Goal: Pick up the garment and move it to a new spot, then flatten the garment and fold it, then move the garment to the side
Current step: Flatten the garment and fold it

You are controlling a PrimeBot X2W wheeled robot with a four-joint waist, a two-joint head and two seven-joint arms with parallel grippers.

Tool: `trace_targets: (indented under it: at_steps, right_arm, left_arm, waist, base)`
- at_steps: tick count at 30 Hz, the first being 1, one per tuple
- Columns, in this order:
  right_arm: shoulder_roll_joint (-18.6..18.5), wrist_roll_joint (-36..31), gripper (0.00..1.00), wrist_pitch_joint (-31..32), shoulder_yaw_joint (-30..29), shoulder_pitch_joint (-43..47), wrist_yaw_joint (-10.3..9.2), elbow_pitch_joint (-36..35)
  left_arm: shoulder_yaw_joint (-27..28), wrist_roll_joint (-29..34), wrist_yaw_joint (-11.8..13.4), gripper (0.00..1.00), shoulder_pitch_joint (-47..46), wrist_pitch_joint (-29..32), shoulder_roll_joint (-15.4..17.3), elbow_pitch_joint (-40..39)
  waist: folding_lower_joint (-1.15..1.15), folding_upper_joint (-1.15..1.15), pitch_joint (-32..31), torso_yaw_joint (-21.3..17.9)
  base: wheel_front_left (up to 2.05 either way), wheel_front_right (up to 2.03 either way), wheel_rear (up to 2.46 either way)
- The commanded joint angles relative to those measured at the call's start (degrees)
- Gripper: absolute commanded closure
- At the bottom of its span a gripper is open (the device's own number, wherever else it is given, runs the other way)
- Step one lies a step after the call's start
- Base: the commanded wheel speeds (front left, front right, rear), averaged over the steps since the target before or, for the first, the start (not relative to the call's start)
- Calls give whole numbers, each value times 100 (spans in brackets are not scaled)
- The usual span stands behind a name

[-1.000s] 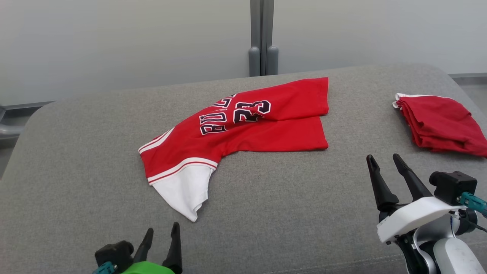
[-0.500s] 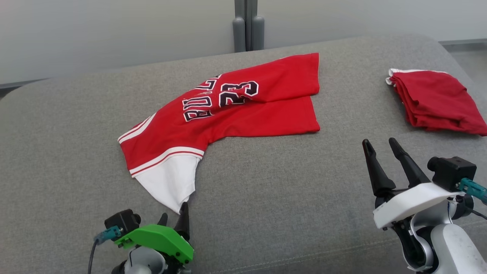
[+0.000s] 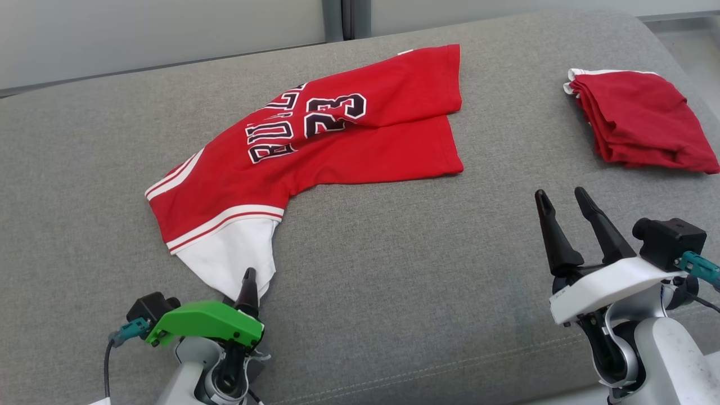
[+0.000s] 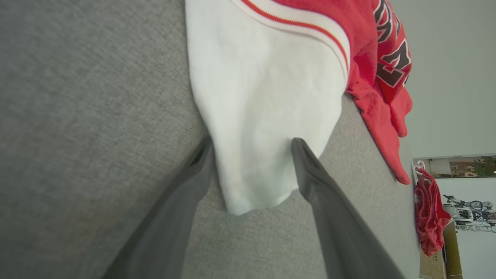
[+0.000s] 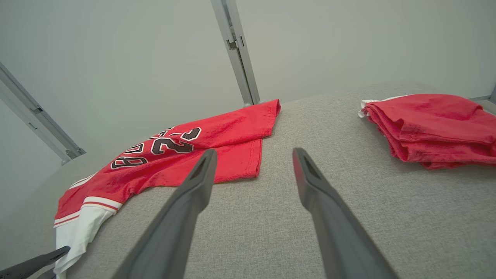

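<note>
The garment [image 3: 337, 140], a red jersey with dark lettering and a white sleeve, lies crumpled on the grey cushion [image 3: 394, 264], stretching from centre back to front left. My left gripper [image 3: 245, 279] is at the sleeve's near tip. In the left wrist view it [image 4: 252, 141] is open, with the white sleeve [image 4: 263, 97] lying between its two fingers, and the fingers are not pressed on the cloth. My right gripper [image 3: 560, 194] stands open over bare cushion at the front right, well apart from the garment [image 5: 186, 155]. Nothing is between the right gripper's [image 5: 254, 152] fingers.
A second red garment, folded [image 3: 635, 121], lies at the cushion's back right, near the edge. A grey wall with a metal post [image 5: 236, 50] stands behind the cushion. Bare cushion lies between the two grippers.
The head camera has tilted down, shifting the whole picture. My left gripper has advanced to the white sleeve's tip. The right gripper has kept its place.
</note>
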Motion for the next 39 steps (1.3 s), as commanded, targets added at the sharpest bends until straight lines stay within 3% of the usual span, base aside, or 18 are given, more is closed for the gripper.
trace_targets:
  at_steps: [1, 6, 7, 8, 10, 18, 24, 31, 39]
  right_arm:
    - [-14, 33, 0, -39, 8, -84, 0, 20]
    - [-26, 33, 0, -52, 20, -111, 0, 13]
    - [-28, 38, 0, -57, 22, -122, 0, 13]
    - [-29, 43, 0, -54, 25, -129, 0, 15]
    - [-32, 52, 0, -61, 25, -134, 0, 20]
    - [-45, 112, 0, -3, 52, -269, 0, 156]
    - [-2, 353, 0, 285, -41, -723, 0, 900]
    - [133, 802, 0, 658, -250, -1603, 0, 2222]
    - [265, 1072, 0, 897, -791, -2719, 0, 4089]
  left_arm:
    - [31, -129, -27, 0, -61, 41, -33, 150]
    - [61, -318, -102, 2, -168, -4, -71, 333]
    - [59, -362, -120, 23, -197, -30, -75, 383]
    - [57, -398, -143, 51, -228, -53, -82, 423]
    - [40, -455, -202, 98, -285, -114, -95, 485]
    - [-99, -472, -464, 100, -443, -510, -95, 650]
    - [-120, -230, -670, 100, -395, -855, 29, 186]
    - [-288, 220, -504, 100, -170, -950, 194, -689]
    - [-598, 591, -238, 100, -8, -925, 169, -1583]
  waist:
    - [0, 0, 32, -18]
    - [0, 0, 80, -41]
    - [0, 0, 94, -46]
    - [0, 0, 107, -49]
    - [0, 0, 131, -51]
    - [0, 0, 177, 46]
    - [0, 0, 237, 357]
    - [0, 0, 396, 768]
    - [0, 0, 615, 1163]
  base:
    - [0, 0, 0]
    - [0, 0, 0]
    - [0, 0, 0]
    - [0, 0, 0]
    - [0, 0, 0]
    - [0, 0, 0]
    - [0, 0, 0]
    - [0, 0, 0]
    - [0, 0, 0]
